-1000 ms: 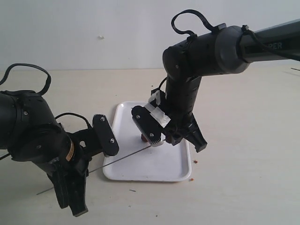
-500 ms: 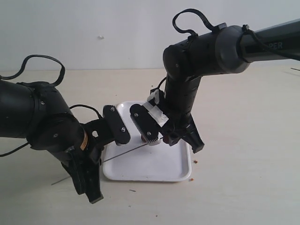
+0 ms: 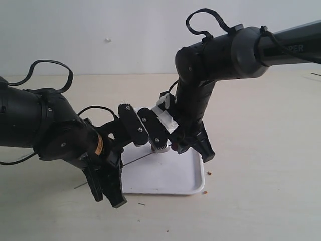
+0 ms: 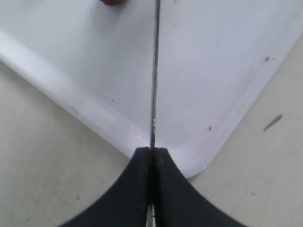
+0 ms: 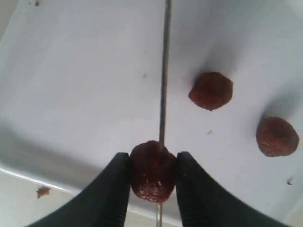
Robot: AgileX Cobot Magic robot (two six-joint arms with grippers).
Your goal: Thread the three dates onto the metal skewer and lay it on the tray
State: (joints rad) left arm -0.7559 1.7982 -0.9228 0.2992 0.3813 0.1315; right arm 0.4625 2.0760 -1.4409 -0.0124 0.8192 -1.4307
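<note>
My left gripper (image 4: 151, 150) is shut on the metal skewer (image 4: 154, 71), a thin grey rod that runs out over the near corner of the white tray (image 4: 213, 56). In the right wrist view the skewer (image 5: 164, 71) goes through one wrinkled dark red date (image 5: 152, 172). That date sits between the fingers of my right gripper (image 5: 153, 156), which touch it on both sides. Two more dates (image 5: 211, 90) (image 5: 277, 136) lie loose on the tray (image 5: 85, 71). In the exterior view both arms meet over the tray (image 3: 170, 178), with the skewer (image 3: 145, 156) slanting between them.
Small brown crumbs lie on the table just right of the tray (image 3: 209, 173) (image 3: 203, 192), and a dark fleck (image 3: 142, 204) lies in front of it. The beige table stretches away on both sides to a white wall at the back.
My left arm has swung right toward the tray, carrying the skewer further toward the right gripper. The right arm has barely moved.
</note>
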